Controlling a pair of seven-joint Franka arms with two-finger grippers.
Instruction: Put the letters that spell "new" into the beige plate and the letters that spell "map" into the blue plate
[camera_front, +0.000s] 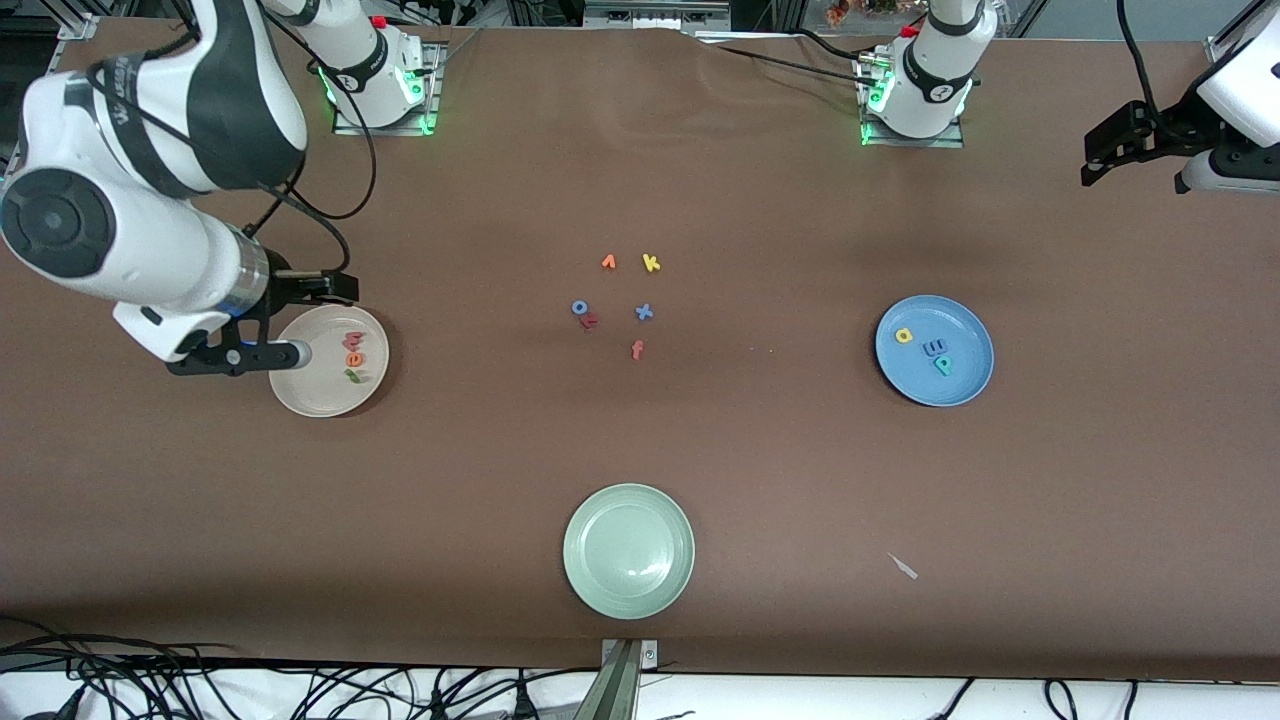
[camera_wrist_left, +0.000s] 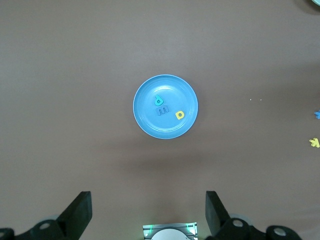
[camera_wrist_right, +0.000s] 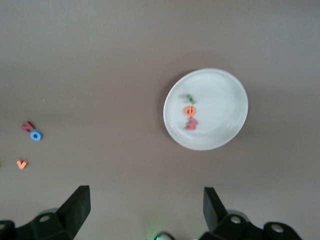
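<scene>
The beige plate (camera_front: 300, 395) lies toward the right arm's end of the table and holds the pinkish-red "w" (camera_front: 353, 340), orange "e" (camera_front: 356, 357) and green "n" (camera_front: 354, 376). My right gripper (camera_front: 333, 320) hangs open and empty over that plate's edge; in its wrist view (camera_wrist_right: 145, 197) the plate (camera_wrist_right: 225, 110) shows all three letters. The blue plate (camera_front: 965, 375) holds the yellow "a" (camera_front: 904, 336), blue "m" (camera_front: 937, 347) and teal "p" (camera_front: 943, 365). My left gripper (camera_front: 1095, 155) is raised high over the left arm's end of the table, open and empty (camera_wrist_left: 148, 200), looking at the blue plate (camera_wrist_left: 150, 120).
A pale green plate (camera_front: 628, 590) sits near the front camera's edge. Loose letters lie mid-table: orange "v" (camera_front: 608, 262), yellow "k" (camera_front: 651, 263), blue "o" (camera_front: 579, 307), a red letter (camera_front: 589, 321), a blue "x" (camera_front: 644, 312), pinkish "f" (camera_front: 637, 349). A small scrap (camera_front: 903, 566) lies nearer the camera.
</scene>
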